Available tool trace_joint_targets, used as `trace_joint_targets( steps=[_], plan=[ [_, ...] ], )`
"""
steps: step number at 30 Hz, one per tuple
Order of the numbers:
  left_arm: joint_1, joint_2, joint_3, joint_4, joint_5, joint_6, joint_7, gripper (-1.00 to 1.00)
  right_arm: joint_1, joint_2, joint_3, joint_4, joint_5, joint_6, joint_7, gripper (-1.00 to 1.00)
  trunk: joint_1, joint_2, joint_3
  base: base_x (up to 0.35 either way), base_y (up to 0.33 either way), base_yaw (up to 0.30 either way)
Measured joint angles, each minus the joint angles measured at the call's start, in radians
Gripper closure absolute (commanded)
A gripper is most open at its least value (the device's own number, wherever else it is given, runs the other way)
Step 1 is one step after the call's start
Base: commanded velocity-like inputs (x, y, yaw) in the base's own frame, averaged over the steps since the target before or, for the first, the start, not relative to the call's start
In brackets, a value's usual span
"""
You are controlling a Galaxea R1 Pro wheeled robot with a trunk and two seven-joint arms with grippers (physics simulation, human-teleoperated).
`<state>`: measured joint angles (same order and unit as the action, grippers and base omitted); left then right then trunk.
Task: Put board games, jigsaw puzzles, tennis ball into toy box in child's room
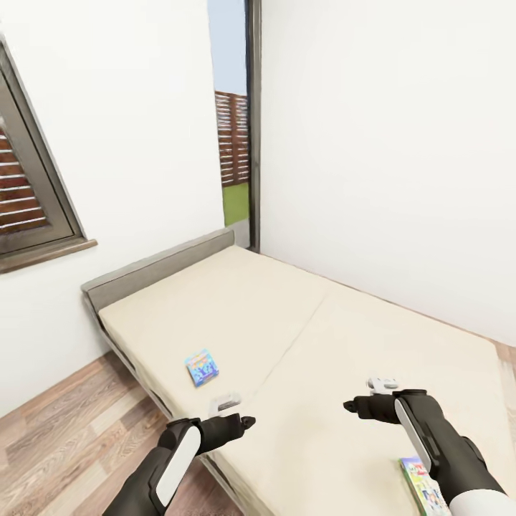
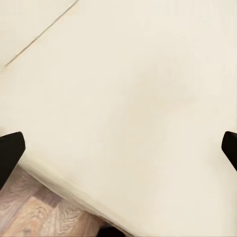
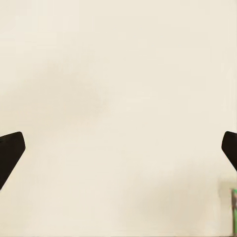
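Note:
A small blue board game (image 1: 203, 367) lies flat on the cream mattress (image 1: 308, 337), near the bed's left edge. A pale green-white board game (image 1: 421, 486) lies at the bed's near right, partly under my right forearm; its green edge (image 3: 234, 207) shows in the right wrist view. My left gripper (image 1: 238, 412) hovers open over the mattress edge, a little nearer than the blue box, its black fingertips (image 2: 10, 153) spread wide. My right gripper (image 1: 365, 395) hangs open above bare mattress, fingertips (image 3: 11, 150) wide apart. The table, toy box, jigsaw puzzles and tennis ball are out of view.
The bed has a grey headboard (image 1: 158, 269) against a white wall. A window (image 1: 29, 193) is at the left and a tall narrow window (image 1: 233, 129) in the corner. Wood plank floor (image 1: 64, 430) runs along the bed's left side.

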<state>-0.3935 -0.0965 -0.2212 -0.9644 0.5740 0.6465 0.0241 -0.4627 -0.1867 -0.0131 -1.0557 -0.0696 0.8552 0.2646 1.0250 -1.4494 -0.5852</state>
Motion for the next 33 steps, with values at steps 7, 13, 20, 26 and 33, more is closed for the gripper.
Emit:
trace_joint_targets(
  steps=[7,13,20,26,33],
  plan=[
    [0.000,0.000,0.000,0.000,0.000,0.001,0.000,-1.00,0.000,0.000,0.000,0.000,0.000,0.000,0.000,-1.00,0.000,0.000,0.000,0.000,0.001,0.294],
    [0.000,0.000,0.000,0.000,0.000,0.001,0.001,-1.00,0.000,0.000,0.000,0.000,0.000,0.000,0.000,-1.00,0.000,0.000,0.000,0.000,0.000,0.296],
    [0.000,0.000,0.001,0.000,0.000,0.001,0.000,-1.00,0.001,0.000,0.000,0.000,0.000,0.000,0.000,-1.00,0.000,0.000,0.000,0.000,0.000,0.296],
    [0.000,0.000,0.001,0.000,0.000,0.001,0.000,-1.00,0.001,0.000,0.000,0.000,0.000,0.000,0.000,-1.00,0.000,0.000,0.000,0.000,0.000,0.297],
    [0.000,0.000,0.001,0.000,0.001,0.002,0.000,-1.00,0.001,0.000,0.001,0.000,0.000,0.000,0.000,-1.00,0.000,0.000,0.000,0.000,0.000,0.297]
  ],
)
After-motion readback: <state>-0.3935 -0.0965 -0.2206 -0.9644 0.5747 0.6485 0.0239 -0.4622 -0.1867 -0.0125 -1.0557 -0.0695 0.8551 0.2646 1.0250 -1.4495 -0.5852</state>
